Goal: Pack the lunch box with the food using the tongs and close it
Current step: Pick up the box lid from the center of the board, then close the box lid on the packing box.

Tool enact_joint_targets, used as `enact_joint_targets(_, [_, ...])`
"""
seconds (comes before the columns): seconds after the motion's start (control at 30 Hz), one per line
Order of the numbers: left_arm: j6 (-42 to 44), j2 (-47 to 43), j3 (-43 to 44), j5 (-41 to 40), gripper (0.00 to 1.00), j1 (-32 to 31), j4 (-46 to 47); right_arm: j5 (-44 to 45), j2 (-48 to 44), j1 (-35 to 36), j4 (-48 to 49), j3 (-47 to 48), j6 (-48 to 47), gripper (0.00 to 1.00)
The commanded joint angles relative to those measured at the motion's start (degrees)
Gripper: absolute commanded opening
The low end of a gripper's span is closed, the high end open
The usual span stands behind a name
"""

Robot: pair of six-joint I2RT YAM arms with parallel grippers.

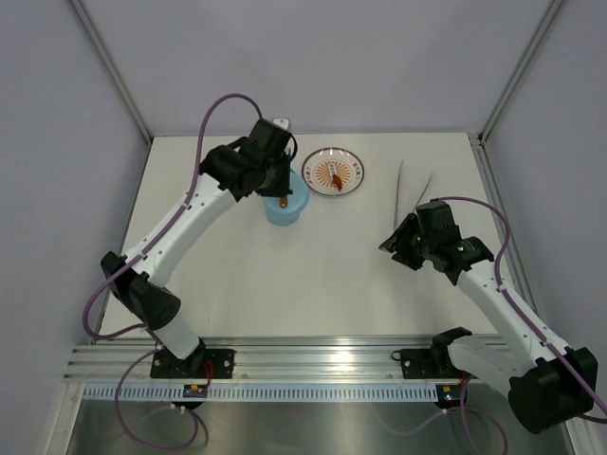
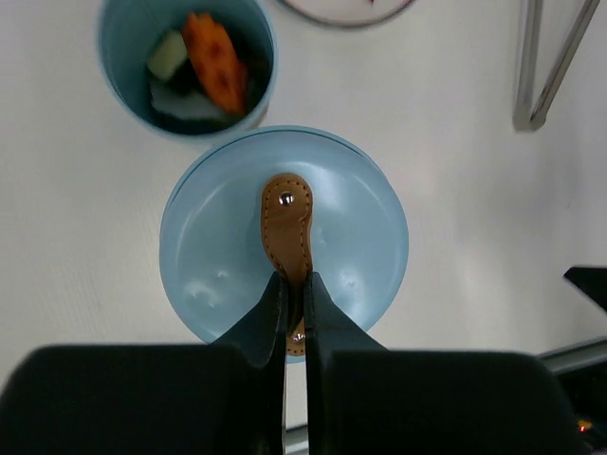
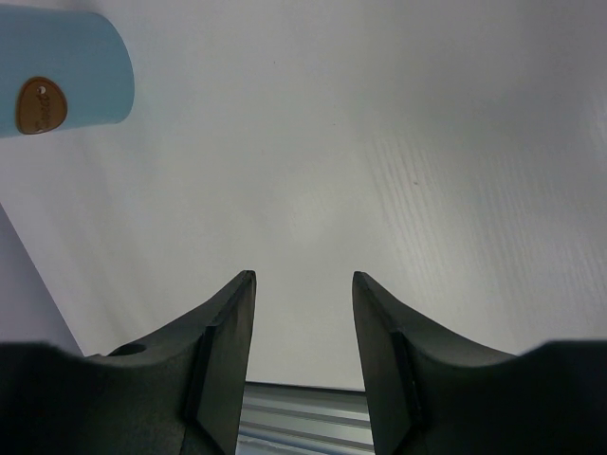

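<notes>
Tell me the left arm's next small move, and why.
Probably carry the lid across until it sits over the open lunch box, then lower it on. The left gripper is shut on the lid's brown tab, food is inside the box, and the lid is off to one side of the opening, not covering it.

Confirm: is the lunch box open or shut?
Open: left wrist view looks into the lunch box at food; the left gripper holds the lid apart by its brown tab.
</notes>
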Motion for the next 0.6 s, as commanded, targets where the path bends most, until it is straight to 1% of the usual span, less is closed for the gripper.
enact_joint_targets(0.0, [3.99,6.84,11.11,1.50,0.00,3.53,-6.47,0.44,-0.52,-0.50,-0.36,2.04,-1.09,0.53])
enact_joint_targets(0.03, [4.34,8.35,16.28,1.84,0.00,4.15,-7.43,0.44,-0.43,-0.50,-0.45,2.30,-1.09,0.53])
enact_joint_targets(0.13, [5.14,13.72,23.68,2.64,0.00,7.14,-9.46,0.44,0.09,-0.50,-0.45,2.74,-1.09,0.53])
enact_joint_targets(0.2, [5.23,15.65,26.07,2.81,0.00,8.11,-10.08,0.52,0.53,-0.50,-0.63,3.26,-1.27,0.53])
enact_joint_targets(0.33, [5.14,18.47,27.05,5.18,0.00,11.00,-8.68,0.52,1.32,-0.41,-0.63,3.97,-1.44,0.53])
enact_joint_targets(0.57, [4.88,20.67,26.87,7.73,0.00,13.03,-5.07,0.09,2.38,-0.41,-0.54,4.85,-1.44,0.53])
